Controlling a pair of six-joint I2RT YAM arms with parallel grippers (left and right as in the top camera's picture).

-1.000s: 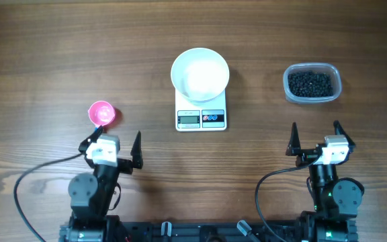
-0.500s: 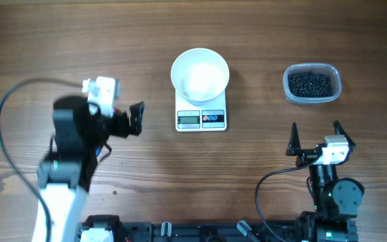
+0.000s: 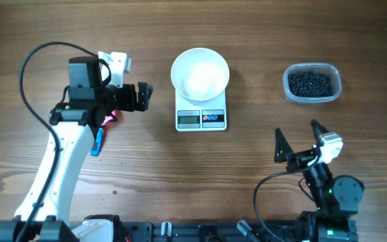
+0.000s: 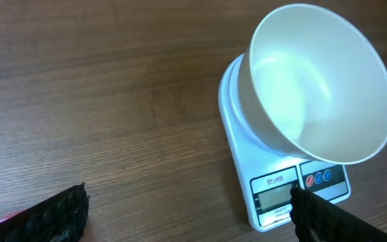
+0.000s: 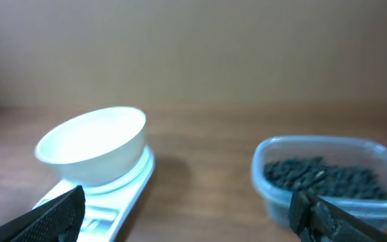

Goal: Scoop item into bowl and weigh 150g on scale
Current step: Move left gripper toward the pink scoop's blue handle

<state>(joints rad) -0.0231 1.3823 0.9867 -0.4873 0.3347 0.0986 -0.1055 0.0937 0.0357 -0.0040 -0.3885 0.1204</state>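
Hovering just left of scale with left gripper spread, empty; found beads ahead of right gripper, also spread, the nearer arm.

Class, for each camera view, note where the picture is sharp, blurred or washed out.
Overhead: sharp, evenly lit, the bowl glaring white. Left wrist: crisp table grain, bright sheen inside the bowl. Right wrist: soft throughout, the beads a dark smear.
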